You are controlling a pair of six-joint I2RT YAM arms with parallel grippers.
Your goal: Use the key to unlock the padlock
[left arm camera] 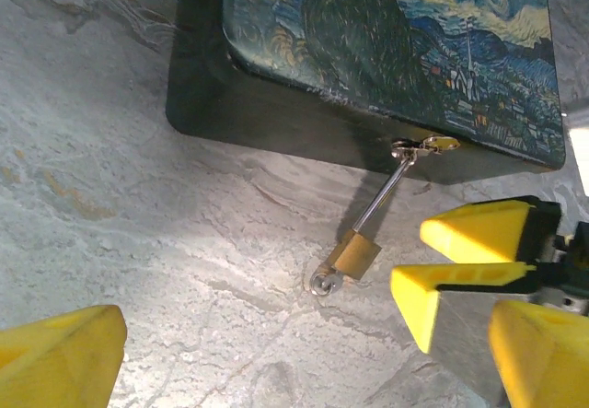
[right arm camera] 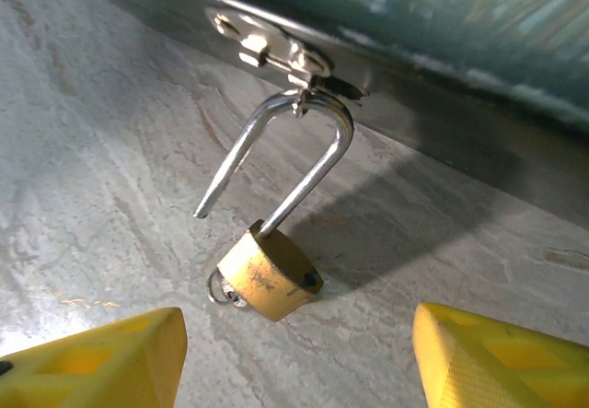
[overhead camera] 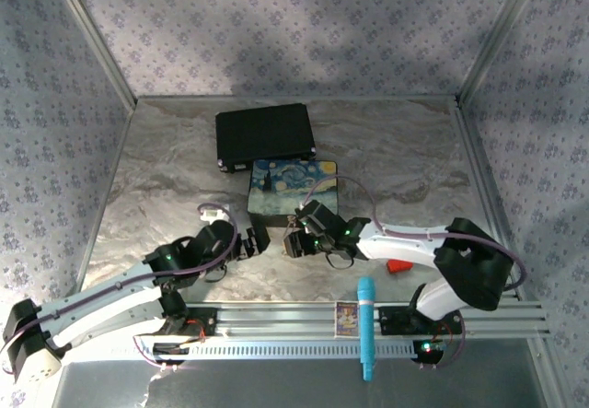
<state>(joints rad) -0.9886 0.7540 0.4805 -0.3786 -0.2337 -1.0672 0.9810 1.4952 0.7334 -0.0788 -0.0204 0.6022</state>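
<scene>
The brass padlock (right arm camera: 269,274) rests on the table, its silver shackle (right arm camera: 317,164) hooked through the hasp (right arm camera: 276,49) of the painted box (left arm camera: 414,40). One shackle leg is out of the body, so the lock stands open. A small silver ring (right arm camera: 221,290) pokes out from under the body; the key's tan piece is hidden. My right gripper (right arm camera: 299,371) is open, its fingers either side of the padlock, short of it. My left gripper (left arm camera: 294,362) is open, facing the padlock (left arm camera: 354,254), with the right gripper's yellow fingers (left arm camera: 474,231) beside it.
A black case (overhead camera: 265,134) lies behind the painted box (overhead camera: 294,187). A red block (overhead camera: 398,266) sits by the right arm. A teal pen-like stick (overhead camera: 366,325) and a small card (overhead camera: 346,319) lie on the front rail. Patterned walls enclose the table.
</scene>
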